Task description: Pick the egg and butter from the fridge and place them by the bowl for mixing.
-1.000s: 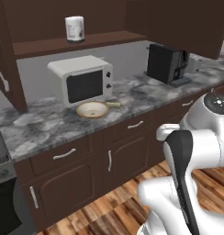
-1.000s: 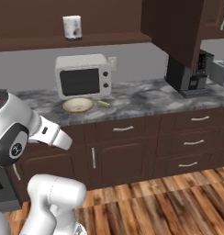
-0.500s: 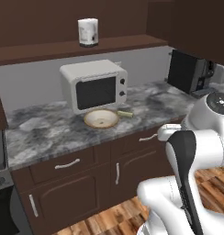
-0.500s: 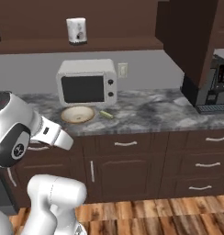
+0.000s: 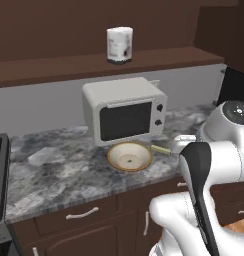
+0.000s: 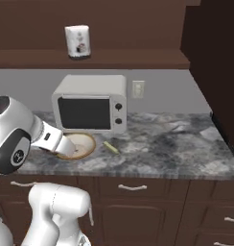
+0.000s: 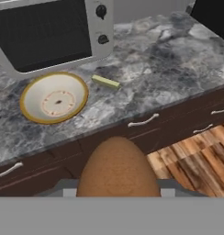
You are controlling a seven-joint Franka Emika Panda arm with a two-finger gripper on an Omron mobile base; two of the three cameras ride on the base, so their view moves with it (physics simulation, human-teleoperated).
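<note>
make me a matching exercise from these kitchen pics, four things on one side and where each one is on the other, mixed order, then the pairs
Things:
1. wide cream bowl with tan-yellow rim
2. thin pale yellow-green butter stick
3. brown egg
4. small white canister

Places:
A. on the dark wooden shelf above the microwave
B. lying on the grey marbled counter beside the bowl
C. held in the tool, off the counter
D. on the counter in front of the white microwave

Pairs: 1-D, 2-B, 3-C, 4-A
</note>
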